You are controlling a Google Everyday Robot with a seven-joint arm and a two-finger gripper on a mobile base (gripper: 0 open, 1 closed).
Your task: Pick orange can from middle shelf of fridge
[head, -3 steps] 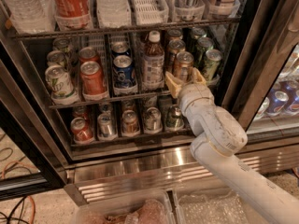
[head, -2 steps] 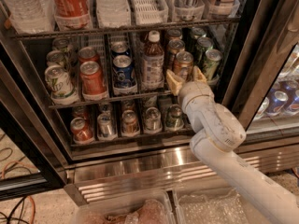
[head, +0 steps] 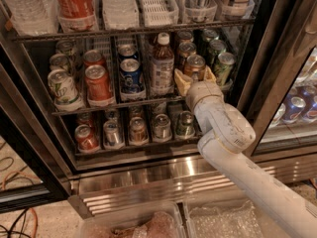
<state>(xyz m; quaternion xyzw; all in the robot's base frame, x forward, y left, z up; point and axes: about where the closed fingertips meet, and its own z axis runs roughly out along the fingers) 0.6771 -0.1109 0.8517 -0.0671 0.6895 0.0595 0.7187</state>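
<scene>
Camera view
Change: against the earlier frames, the cream two-finger gripper [head: 195, 75] and its white wrist sit slightly deeper into the rack. The shift is small.
Cans and bottle: no displacement detected between frames.
Jaw state: wide. One pale yellow finger stands on each side of the target. Contact with the can wall cannot be confirmed.
Target location: the coppery orange-brown drink can with silver lid [head: 194, 63] stands upright at the front of its lane, right of centre on the dark wire middle shelf with white lanes [head: 114, 104].
Meaning for task: judged as the end of the approach. The can is bracketed but not yet lifted. Closing and a straight pull-out remain.
Left neighbour: a brown-labelled bottle with white cap [head: 162, 66], just beside the left finger. It is the closest obstruction.
Right neighbour: green cans [head: 223, 66], near the right finger.
Behind target: further cans in the same lane, partly hidden.
Further left: a blue can [head: 131, 78] and a red can [head: 98, 83], well apart from the gripper.
Enclosure: the tall glass-door fridge with ribbed steel base [head: 148, 175]. Its black door frame [head: 270, 58] limits room to the right of the arm.
Risk: judged that a skewed withdrawal could tip the bottle.
</scene>
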